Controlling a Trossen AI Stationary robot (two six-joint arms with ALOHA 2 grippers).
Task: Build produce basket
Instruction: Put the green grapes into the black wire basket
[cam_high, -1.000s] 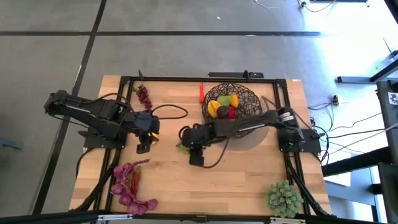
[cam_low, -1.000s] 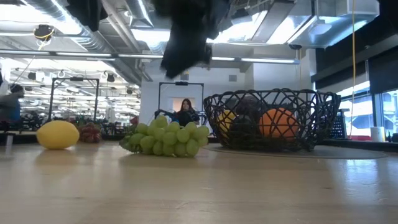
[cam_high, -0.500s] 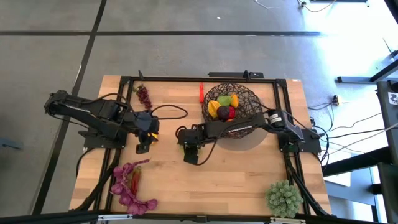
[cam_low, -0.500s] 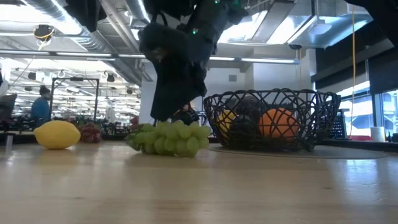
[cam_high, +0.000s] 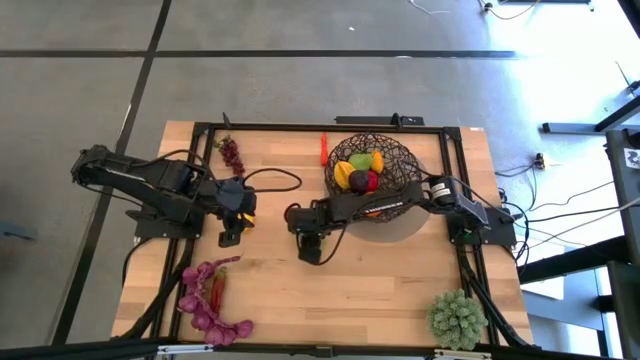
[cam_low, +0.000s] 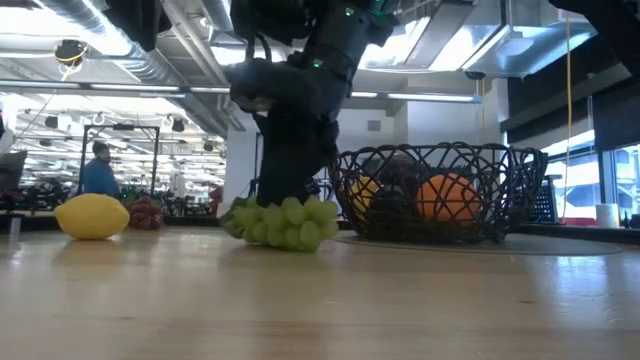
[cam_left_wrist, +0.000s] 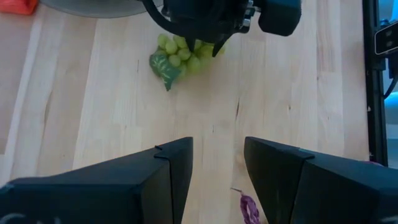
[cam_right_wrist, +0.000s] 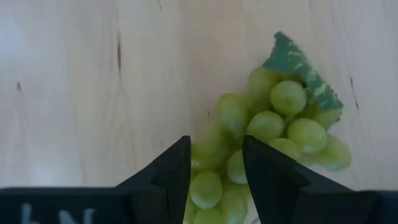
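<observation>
A bunch of green grapes (cam_right_wrist: 280, 118) lies on the wooden table, left of the dark wire basket (cam_high: 395, 150), and also shows in the low view (cam_low: 285, 225). The basket holds an orange, yellow, red and green fruit. My right gripper (cam_right_wrist: 216, 146) is down on the bunch and still part open. My left gripper (cam_left_wrist: 217, 146) is open and empty, hovering left of the grapes beside a lemon (cam_low: 92, 215). Purple grapes (cam_high: 230, 152) and a red chilli (cam_high: 323, 150) lie near the far edge. My right gripper straddles the bunch's end away from its green leaf with its two fingers; a few grapes (cam_right_wrist: 208, 186) sit in the gap. The fingers (cam_low: 285, 170) come from above, pointing down. The bunch lies on the table.
Purple onions with a red chilli (cam_high: 205, 300) lie at the near left. A spiky pale green plant ball (cam_high: 457, 318) sits at the near right corner. A grey round mat (cam_high: 405, 225) lies under the basket. A black frame runs along the table's edges. A person stands in the room behind.
My right gripper has come down onto the green grapes and gone slightly toward the table's left edge. The bunch has been nudged a little along the table.
</observation>
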